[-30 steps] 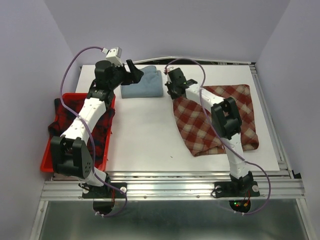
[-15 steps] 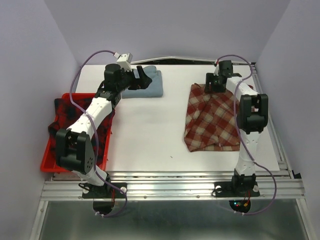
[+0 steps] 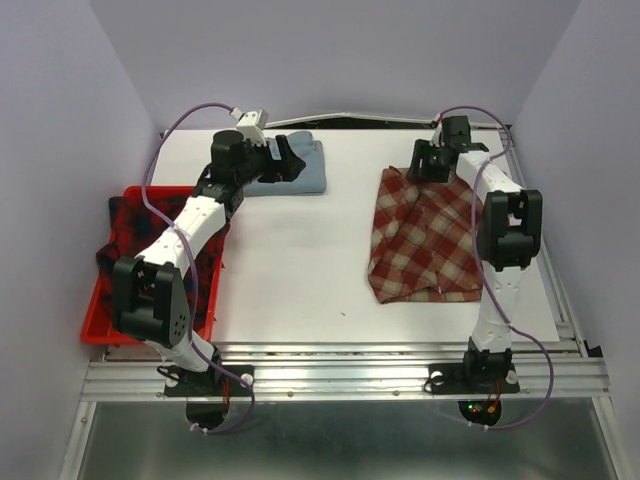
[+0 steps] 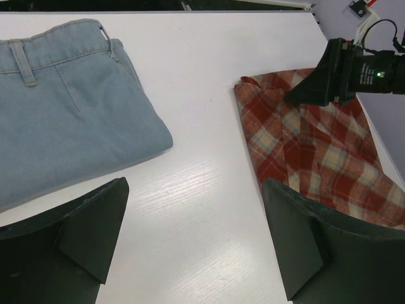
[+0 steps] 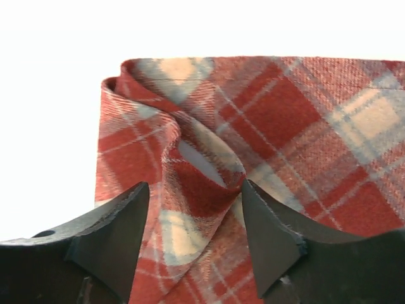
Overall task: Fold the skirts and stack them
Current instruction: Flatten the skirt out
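From the top external view, the light blue skirt (image 3: pixel 305 178) lies folded at the far edge of the table (image 3: pixel 300 270), left of its middle. The left gripper (image 3: pixel 288 158) hangs over that skirt's near-left part with its jaws spread wide and nothing between them. The check skirt (image 3: pixel 425 240) lies flat on the right half of the table, reaching from near the far edge towards the near edge. The right gripper (image 3: pixel 426 168) sits at that skirt's far-left corner. The plaid skirt (image 3: pixel 122 228) lies bunched in the red tray (image 3: pixel 93 318), which sits against the table's left edge.

In the left wrist view, the left gripper (image 4: pixel 193 187) is wide open above bare table (image 4: pixel 209 63), touching nothing. The light blue skirt (image 4: pixel 69 107) lies to its left, waistband towards the far edge. The check skirt (image 4: pixel 316 152) lies to its right, well apart from the blue one. The right gripper (image 4: pixel 310 85) rests on that skirt's far corner.

In the right wrist view, the jaws of the right gripper (image 5: pixel 196 196) stand apart. A raised fold of the check skirt (image 5: pixel 304 114) humps up between them and touches the right-hand jaw. The rest of the cloth lies flat on the table (image 5: pixel 50 95), its folded edge towards the far side.
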{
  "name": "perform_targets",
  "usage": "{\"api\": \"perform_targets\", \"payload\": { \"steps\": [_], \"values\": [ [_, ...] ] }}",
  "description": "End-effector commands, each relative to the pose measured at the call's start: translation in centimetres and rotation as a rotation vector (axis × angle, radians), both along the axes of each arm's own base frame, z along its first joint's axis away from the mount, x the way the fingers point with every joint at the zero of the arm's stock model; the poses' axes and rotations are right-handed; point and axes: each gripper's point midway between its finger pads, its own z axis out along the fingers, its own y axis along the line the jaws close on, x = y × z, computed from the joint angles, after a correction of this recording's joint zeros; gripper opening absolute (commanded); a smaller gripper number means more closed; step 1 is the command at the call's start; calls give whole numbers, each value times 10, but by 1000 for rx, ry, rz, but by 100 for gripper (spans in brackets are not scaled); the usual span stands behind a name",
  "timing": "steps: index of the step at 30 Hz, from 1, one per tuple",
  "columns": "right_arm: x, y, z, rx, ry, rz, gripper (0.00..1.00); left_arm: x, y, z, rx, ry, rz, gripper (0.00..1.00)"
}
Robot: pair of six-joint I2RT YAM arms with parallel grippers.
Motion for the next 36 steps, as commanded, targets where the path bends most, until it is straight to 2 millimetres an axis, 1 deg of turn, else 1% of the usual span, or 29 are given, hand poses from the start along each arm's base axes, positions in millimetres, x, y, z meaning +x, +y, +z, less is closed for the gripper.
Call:
{"api": "perform_targets", "payload": {
  "steps": [1,3,4,6,8,9,10,11,12,13,14,15,17,18,20,21,23,24,25,26,27,28,29,30,31,32,34,35,36],
  "values": [
    [7,7,34,53,-57,6,64,-3,-2,15,-9,-65,-8,99],
    [7,6,25,46,-31,3,63,-3,-2,17,-11,-69,-7,99],
    [10,11,26,42,-32,11,62,-3,-2,16,-9,-68,-7,99],
    [8,10,7,36,23,10,60,-3,-2,18,-11,-70,-3,99],
    [10,12,4,44,34,14,48,-3,-2,19,-13,-73,-5,99],
    [11,13,4,53,35,12,39,-3,-2,19,-13,-73,-5,99],
    [11,15,6,64,31,14,29,-3,-2,18,-13,-73,-5,99],
    [11,20,13,92,20,25,14,-4,-2,19,-12,-75,-5,99],
    [14,24,21,124,3,20,3,-3,-2,17,-14,-72,-3,99],
    [15,29,28,149,-12,28,1,-4,-2,17,-13,-71,-6,99],
    [18,44,46,199,-50,69,1,-5,-2,16,-13,-69,-11,99],
    [20,48,56,229,-72,74,1,-6,-3,16,-14,-69,-14,99],
    [24,66,77,298,-110,94,1,-10,-3,16,-14,-72,-23,99],
    [24,92,94,368,-143,144,1,-12,-4,17,-19,-79,-32,99],
    [24,115,108,439,-161,184,1,-15,-3,16,-20,-80,-35,99],
    [22,140,116,504,-168,235,1,-17,-4,16,-20,-80,-41,99],
    [16,166,121,564,-172,310,1,-20,-3,14,-20,-77,-43,99],
    [13,176,120,583,-158,332,11,-21,-3,14,-18,-79,-45,99],
    [11,184,121,606,-148,347,27,-23,-3,12,-16,-75,-47,99],
    [9,186,120,613,-150,366,60,-25,-2,10,-14,-72,-49,99],
    [9,185,122,606,-161,375,73,-27,-2,9,-12,-73,-49,99],
    [15,165,120,579,-180,347,83,-30,-2,6,-7,-68,-50,99],
    [14,151,134,562,-215,333,85,-31,-1,3,0,-65,-47,99],
    [16,136,136,534,-231,307,86,-35,-5,0,11,-60,-58,99],
    [22,104,134,470,-263,286,87,-37,-8,-4,27,-57,-65,99],
    [15,86,134,422,-241,266,87,-38,-9,-9,66,-64,-70,99],
    [15,49,126,246,-264,278,84,-49,-27,-19,123,-60,-119,99],
    [12,27,122,176,-256,261,79,-52,-35,-24,157,-65,-138,99],
    [-1,12,116,85,-217,241,75,-53,-39,-28,217,-94,-150,99]
  ]
}}
